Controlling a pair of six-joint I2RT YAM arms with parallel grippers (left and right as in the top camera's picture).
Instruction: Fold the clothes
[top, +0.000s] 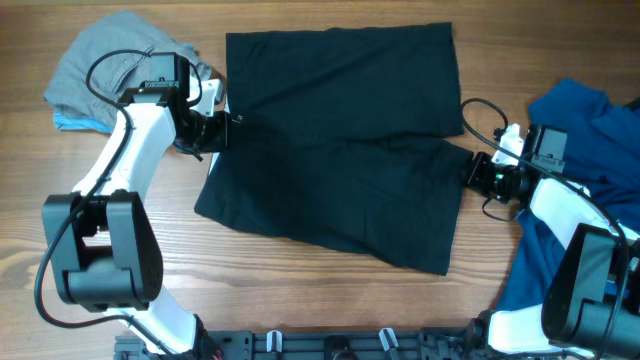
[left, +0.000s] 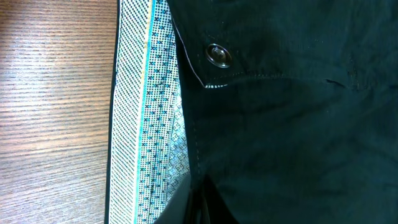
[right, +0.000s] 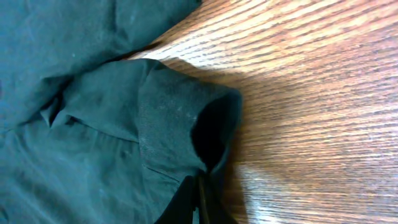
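The wooden counter (top: 330, 300) holds a big pair of black shorts (top: 340, 150) right in the middle, spread out flat between the two arms. A gray pile (top: 110, 60) sits at the far left corner and a blue pile (top: 590, 130) sits on the right side, both apart from the shorts. I think this is the start of the fold: the shorts look laid out but not yet folded over. The left hand (top: 215, 125) is at the waist end, and it looks pinched tight on the cloth there. The right hand (top: 480, 172) is at the leg end, and it looks pinched on the edge of a leg. Next, I think both hands need to lift together and carry one half over the other, keeping the cloth smooth so it does not bunch. The shorts are dark and soft with a few wrinkles. Up close, the inside of the waistband (left: 146, 112) is white with tiny dots and a blue line. A small shiny snap (left: 217, 55) sits near it. The leg hem (right: 180, 118) is puffed open a little.
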